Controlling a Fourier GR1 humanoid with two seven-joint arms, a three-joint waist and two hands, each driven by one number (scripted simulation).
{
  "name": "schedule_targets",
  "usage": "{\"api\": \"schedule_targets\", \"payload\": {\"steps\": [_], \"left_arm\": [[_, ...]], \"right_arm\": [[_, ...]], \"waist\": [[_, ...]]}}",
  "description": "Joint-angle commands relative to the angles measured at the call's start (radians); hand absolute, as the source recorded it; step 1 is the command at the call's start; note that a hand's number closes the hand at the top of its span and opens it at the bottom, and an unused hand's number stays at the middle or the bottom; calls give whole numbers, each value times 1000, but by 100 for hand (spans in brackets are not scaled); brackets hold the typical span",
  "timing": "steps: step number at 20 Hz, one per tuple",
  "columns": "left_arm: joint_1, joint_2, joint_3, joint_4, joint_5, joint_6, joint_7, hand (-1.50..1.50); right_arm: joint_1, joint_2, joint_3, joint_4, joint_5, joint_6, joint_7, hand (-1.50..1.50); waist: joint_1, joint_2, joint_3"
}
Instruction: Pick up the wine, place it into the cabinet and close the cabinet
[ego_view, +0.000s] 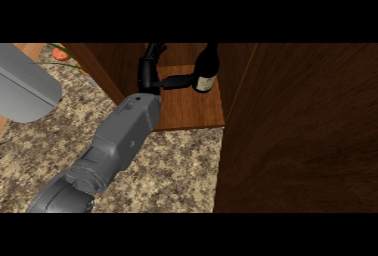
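**Wine on the shelf, hand at the point of release**

The thumb reaches straight toward the wine bottle (204, 70), its tip at or just beside the label, while the fingers point up into the cabinet; they do not look wrapped round the glass. This is the left hand (153, 75), the only one in view, its grey forearm (122, 135) coming up from the lower left. The bottle stands upright on the wooden shelf (188, 112) inside the cabinet, near the right wall. The open cabinet door (303, 130) fills the right side, over the speckled counter (170, 170).

Placing looks nearly done. Next, I judge, the hand must back out without tipping the bottle, then swing the door shut.
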Motion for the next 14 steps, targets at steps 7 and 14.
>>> {"api": "schedule_targets", "payload": {"steps": [7, 14], "left_arm": [[32, 38, -15, 36, -38, 30, 0, -150], [46, 52, 21, 6, -17, 7, -53, -150]], "right_arm": [[-29, 6, 2, -37, -18, -16, 52, -150], [-49, 0, -39, -3, -59, 3, 19, -150]], "waist": [[-2, 8, -5], [-5, 13, -5]]}}
